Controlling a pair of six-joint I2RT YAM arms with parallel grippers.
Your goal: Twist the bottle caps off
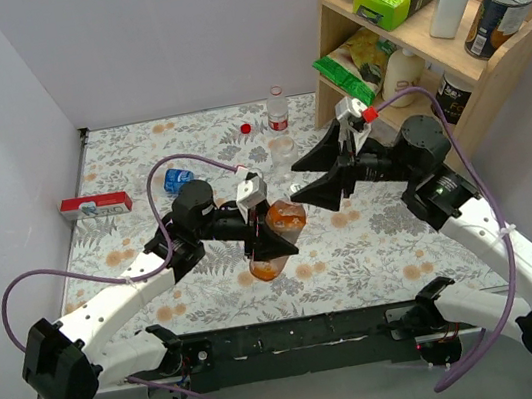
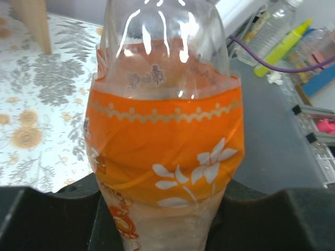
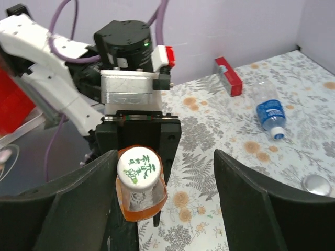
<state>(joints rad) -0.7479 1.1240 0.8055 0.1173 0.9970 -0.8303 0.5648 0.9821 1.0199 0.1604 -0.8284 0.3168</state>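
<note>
My left gripper [image 1: 271, 244] is shut on the orange-label bottle [image 1: 284, 220] and holds it tilted above the table. The bottle fills the left wrist view [image 2: 165, 136]. Its white cap [image 3: 137, 167], printed with green characters, is on the bottle and points at my right gripper [image 3: 165, 157]. The right gripper [image 1: 294, 181] is open, with the cap between its fingers and close to the left finger [image 3: 78, 209]. A red cap [image 1: 246, 128] lies loose by the clear red-label bottle [image 1: 277, 107]. The blue-labelled bottle [image 3: 270, 112] lies on its side with its bluish-white cap [image 3: 278, 135] on.
A squat clear bottle [image 1: 281, 149] stands behind the grippers. A silver-white cap [image 3: 317, 184] lies on the floral table. A red box [image 1: 95, 205] lies at the left wall. A wooden shelf [image 1: 402, 36] with a tall white bottle, a can and packets stands at the back right.
</note>
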